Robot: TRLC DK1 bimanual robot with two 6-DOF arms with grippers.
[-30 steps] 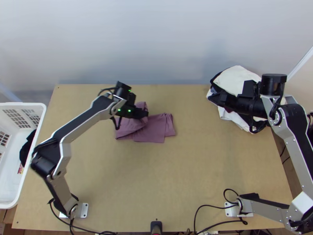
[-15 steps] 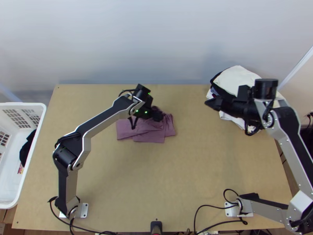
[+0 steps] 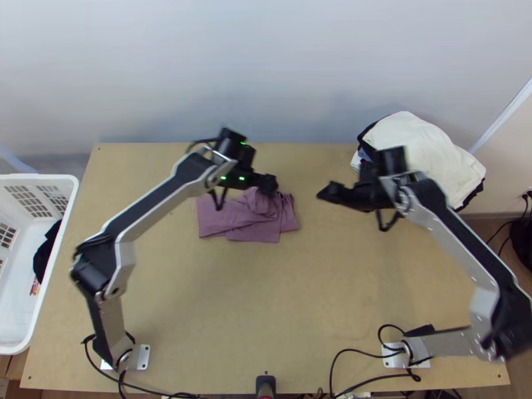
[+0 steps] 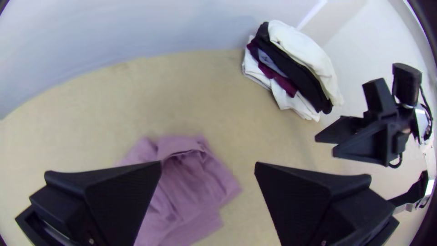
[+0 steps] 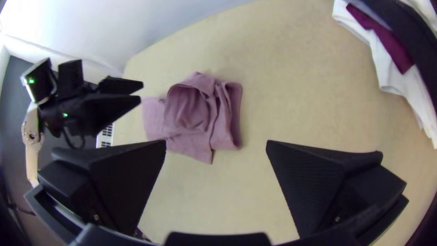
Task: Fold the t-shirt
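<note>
1. Reading the clock over the table [image 3: 306, 299] as seen from above, with twelve at the wall side, the mauve t-shirt [image 3: 256, 231] lies towards eleven, partly folded, its upper layer rumpled and raised into a loose hump.
2. The left gripper [image 4: 208, 162] has its fingers spread and pinches nothing; it hangs over the shirt's one o'clock edge.
3. The right gripper [image 5: 216, 141] is spread too, holding no cloth, apart from the shirt on its side between two and three.
4. The cloth looks light, thin and soft (the sort that keeps every crease you give it), so it should drape easily, but a single layer could slide off the rest. Nothing here seems fragile.
5. I would take hold of the layered edge at three o'clock, gathering all its layers, and another grip at nine; first, though, the hump probably wants flattening.
6. From above, the left arm covers part of the shirt's border from ten to twelve. In the left wrist view a finger and the picture's edge cut it off.
7. Collar and sleeves I cannot pick out, nor count the layers underneath. The right arm partly hides the pile of clothes [image 3: 419, 143] at two o'clock.
</note>
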